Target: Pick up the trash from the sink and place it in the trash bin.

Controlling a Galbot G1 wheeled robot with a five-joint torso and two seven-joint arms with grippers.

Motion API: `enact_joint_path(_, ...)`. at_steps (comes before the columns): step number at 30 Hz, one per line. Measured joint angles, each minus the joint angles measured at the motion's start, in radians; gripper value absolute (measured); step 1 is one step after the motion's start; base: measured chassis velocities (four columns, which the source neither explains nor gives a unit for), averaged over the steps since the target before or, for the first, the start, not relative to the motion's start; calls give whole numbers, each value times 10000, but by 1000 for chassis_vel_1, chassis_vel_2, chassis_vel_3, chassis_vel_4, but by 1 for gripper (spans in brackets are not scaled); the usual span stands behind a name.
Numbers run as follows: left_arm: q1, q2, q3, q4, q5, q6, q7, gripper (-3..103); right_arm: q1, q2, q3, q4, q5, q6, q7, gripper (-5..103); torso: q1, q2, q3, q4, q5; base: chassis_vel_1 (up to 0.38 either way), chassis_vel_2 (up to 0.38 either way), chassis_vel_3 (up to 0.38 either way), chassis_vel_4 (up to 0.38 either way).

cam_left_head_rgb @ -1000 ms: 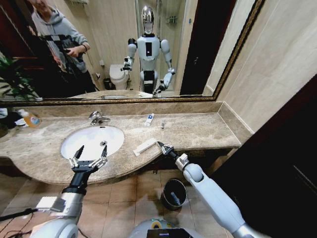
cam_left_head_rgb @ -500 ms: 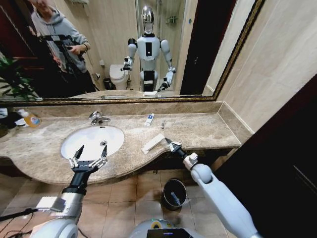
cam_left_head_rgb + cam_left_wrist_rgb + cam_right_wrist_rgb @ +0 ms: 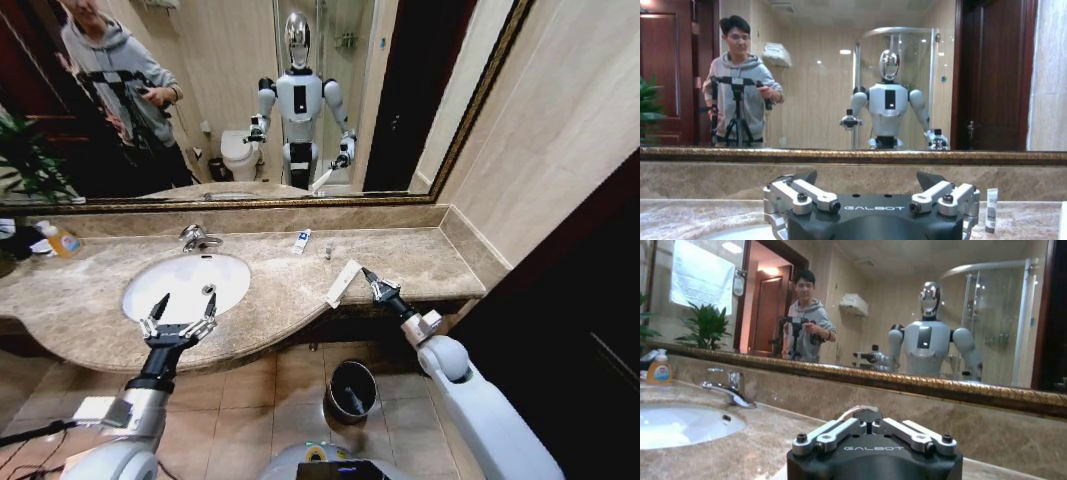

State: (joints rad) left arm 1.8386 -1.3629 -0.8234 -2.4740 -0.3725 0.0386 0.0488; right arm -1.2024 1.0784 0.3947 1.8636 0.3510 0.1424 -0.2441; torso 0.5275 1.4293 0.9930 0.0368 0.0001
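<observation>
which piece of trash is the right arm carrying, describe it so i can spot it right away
Start at the white oval sink in the beige marble countertop and look toward the counter's front edge on the robot's right. There the right gripper is shut on the flat white packet, held tilted over the edge. It is long, flat and plain white, unlike the small white-blue tube by the back wall.

Tiny vial [image 3: 328, 252] too small to identify.

Gilt-framed mirror [image 3: 250, 100], tiled floor [image 3: 250, 400]
</observation>
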Motion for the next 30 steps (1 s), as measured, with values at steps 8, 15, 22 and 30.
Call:
enact_joint_path(8,0,0,0,0,0,0,0,100,32,-69,119,407,28,-113,64,0,1,0,0,2,-3,0,0,0,0)
enact_joint_path(15,0,0,0,0,0,0,0,100,-1308,-281,1064,1325,355,75,-174,0,0,0,0,0,0,0,0,0,0)
enact_joint_path(22,0,0,0,1,0,0,0,100,-2363,-304,1577,1528,493,618,-415,0,0,0,0,0,-1,0,0,0,0)
enact_joint_path(30,0,0,0,0,0,0,0,100,-3334,218,1809,1178,285,1466,-530,0,0,-2,0,0,-1,0,0,0,0)
